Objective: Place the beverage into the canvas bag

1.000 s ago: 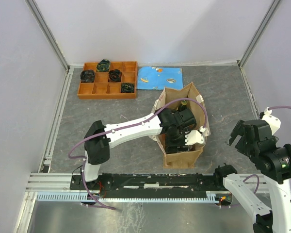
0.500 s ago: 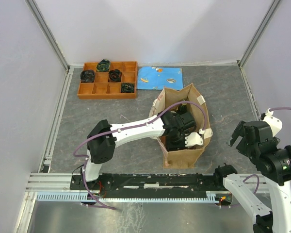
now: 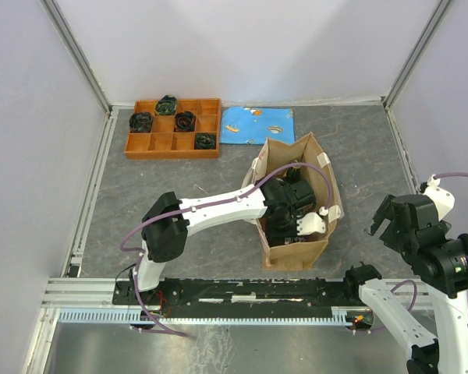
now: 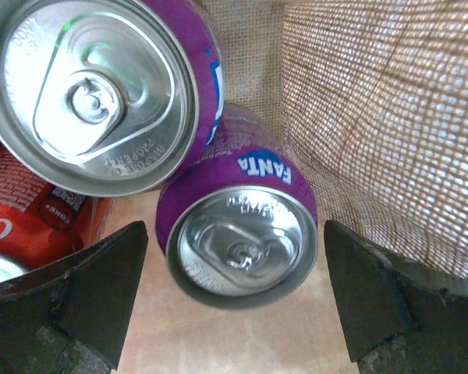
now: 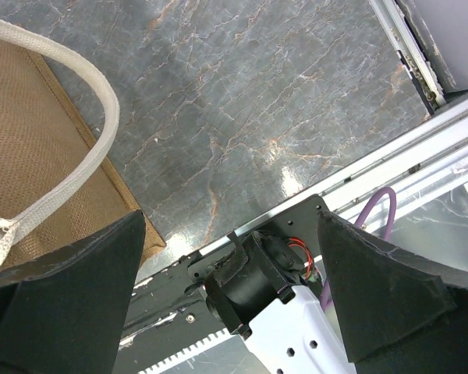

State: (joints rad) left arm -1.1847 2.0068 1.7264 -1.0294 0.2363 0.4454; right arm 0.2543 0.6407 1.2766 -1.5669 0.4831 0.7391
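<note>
Orange tray holding dark coiled things is sitting at the far left of the counter, with a blue mat just to its right, both well apart from the work. Near centre, the left arm's elbow has been swinging right over the past second while the left claw is staying deep inside the canvas bag. That claw is standing spread, gripping nothing. The beverage, a purple can, is resting on the bag floor between its fingers, just beside a second purple can and a red can. Placing looks done; the bag wall and white strap are crowding the way out. Far right, the right claw is hovering spread.
</note>
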